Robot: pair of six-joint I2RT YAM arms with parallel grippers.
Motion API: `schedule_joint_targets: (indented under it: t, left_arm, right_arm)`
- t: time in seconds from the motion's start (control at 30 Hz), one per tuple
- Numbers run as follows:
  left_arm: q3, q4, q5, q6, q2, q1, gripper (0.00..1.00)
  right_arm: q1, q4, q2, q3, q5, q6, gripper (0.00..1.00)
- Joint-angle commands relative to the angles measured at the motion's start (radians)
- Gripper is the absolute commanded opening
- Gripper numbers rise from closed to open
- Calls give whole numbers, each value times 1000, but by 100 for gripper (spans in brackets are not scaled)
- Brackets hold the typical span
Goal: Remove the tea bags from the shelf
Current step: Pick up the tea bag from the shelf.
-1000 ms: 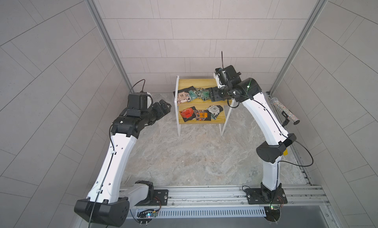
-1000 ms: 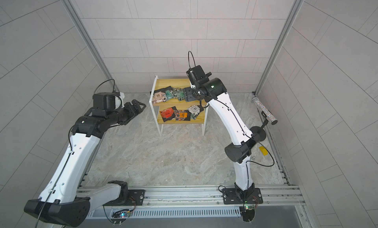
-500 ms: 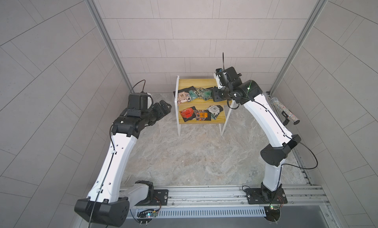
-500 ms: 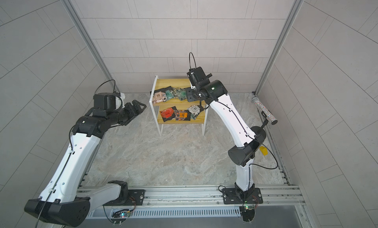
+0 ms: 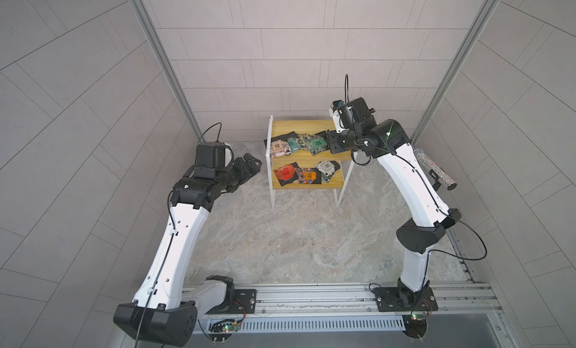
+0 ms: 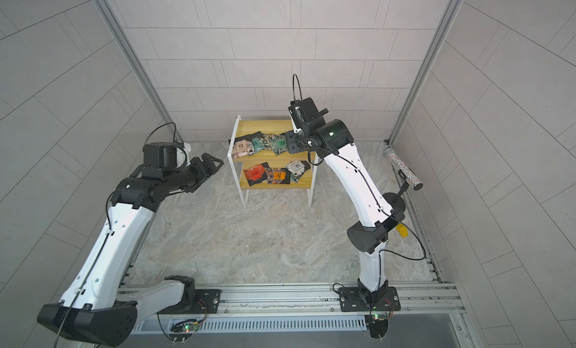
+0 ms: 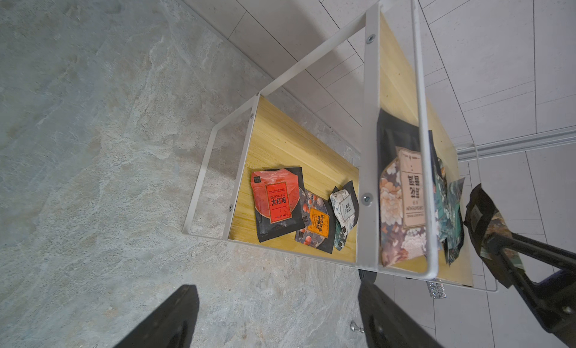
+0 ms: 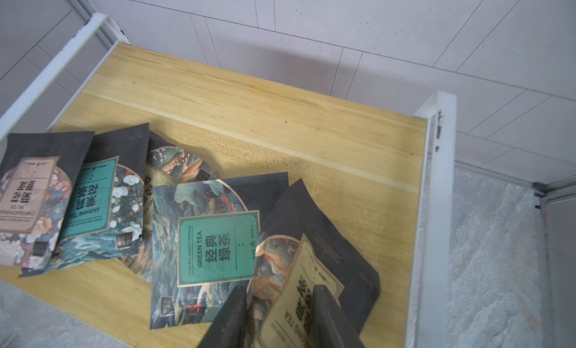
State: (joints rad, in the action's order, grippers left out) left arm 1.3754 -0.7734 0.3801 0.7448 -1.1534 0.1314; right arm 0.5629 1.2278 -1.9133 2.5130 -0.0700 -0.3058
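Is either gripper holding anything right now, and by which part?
Right gripper pinches the tan-label tea bag by its labelled end; left gripper holds nothing.

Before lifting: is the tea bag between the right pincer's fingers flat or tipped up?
Tipped up: the tan-label tea bag rises bowed inside the right pincer.

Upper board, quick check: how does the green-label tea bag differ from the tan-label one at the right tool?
The green-label tea bag lies flat and free on the upper board of the shelf. The tan-label tea bag is tilted up, pinched in the right tool. The green label looks flat and whole, while the tan label is buckled. Both are black-edged sachets with patterned faces.
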Motion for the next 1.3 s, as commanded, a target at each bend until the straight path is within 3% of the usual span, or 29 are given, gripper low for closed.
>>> schedule_joint_targets:
  t: [0.0,0.23,0.6,0.77,1.03,1.27]
  left_arm:
    - [-6,14,8,9,23,4,88]
    - [-12,17,10,13,23,4,88]
    - [-31,26,19,6,24,10,88]
    - [-36,26,17,-15,28,32,88]
    - [-121,25,-6,-79,73,49,89]
    - [-254,40,-18,-93,118,56,89]
  right_arm:
    - [5,30,1,40,-13,19,28]
    - [14,26,22,58,1,28,19]
    - [33,16,117,53,-18,67,16]
    - [33,-19,226,-37,-77,89,15]
    - [-1,-130,463,-359,-197,91,15]
    - [-194,-272,665,-763,-164,21,15]
